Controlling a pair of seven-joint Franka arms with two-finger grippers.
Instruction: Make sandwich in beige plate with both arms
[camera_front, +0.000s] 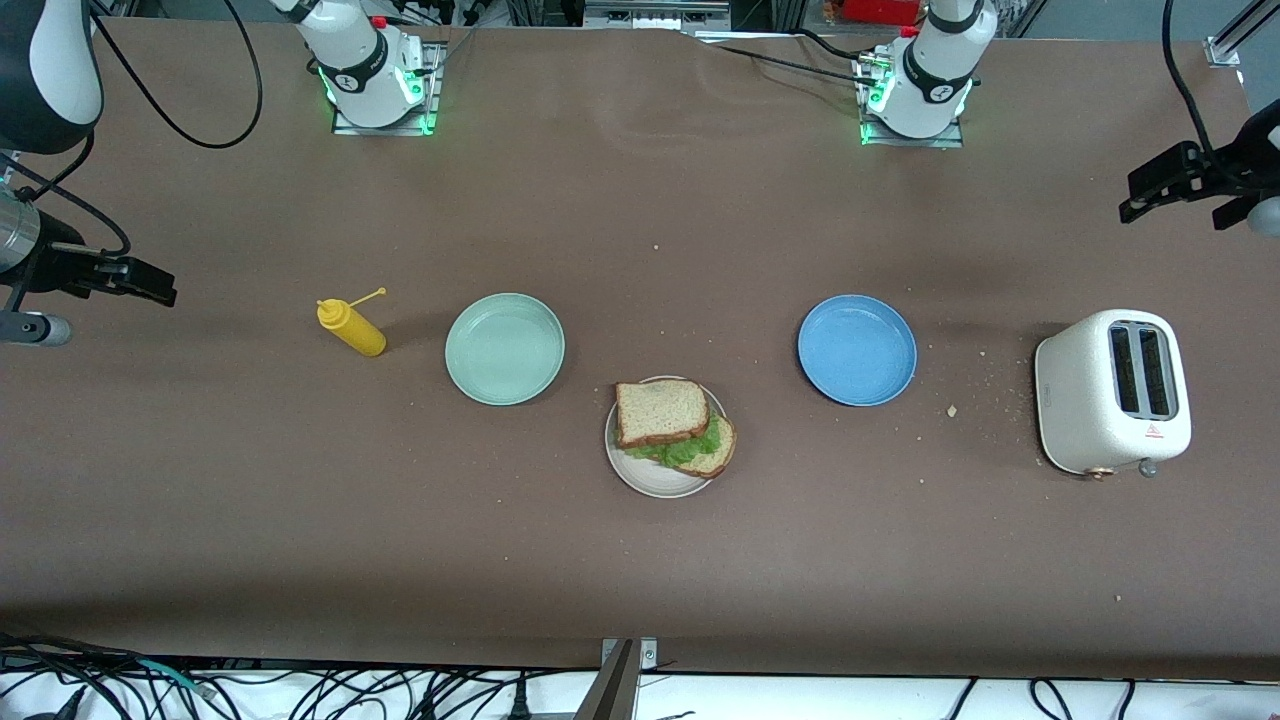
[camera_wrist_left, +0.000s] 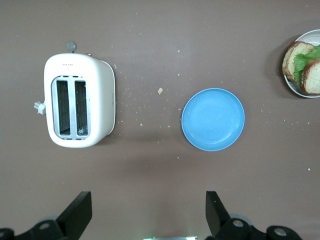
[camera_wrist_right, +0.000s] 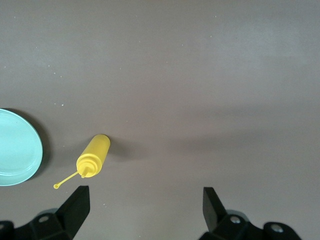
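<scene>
Right pincer (camera_front: 150, 282): black, two-fingered, raised over bare brown surface (camera_front: 640, 560) at the right arm's end, fingers (camera_wrist_right: 75, 207) spread wide with nothing between them. Arm waiting.

Yellow plastic squeeze bottle (camera_front: 352, 327), cap open on its tether, stands upright on the surface, just beside the round mint green plate (camera_front: 505, 349) on the side toward the right arm's end. Bottle and plate apart, not touching. Mint green plate holds nothing.

Round pale beige plate (camera_front: 640, 480) sits mid-surface, nearer the front camera than both coloured plates. On it the sandwich (camera_front: 672, 427): two square tan bread slices with brown crusts, ruffled green lettuce leaf (camera_front: 695, 447) between. Top slice (camera_front: 660, 412) is offset from the bottom slice (camera_front: 718, 452), so lettuce and part of the lower slice show.

Round blue plate (camera_front: 857, 349) holds nothing; it lies between the beige plate and the toaster. Crumbs (camera_front: 952, 411) scattered on the surface between the blue plate and the white two-slot toaster (camera_front: 1112, 391).

Left pincer (camera_front: 1165, 185): black, raised over bare surface at the left arm's end, fingers (camera_wrist_left: 77, 212) spread wide, nothing held. Arm moving slowly.
</scene>
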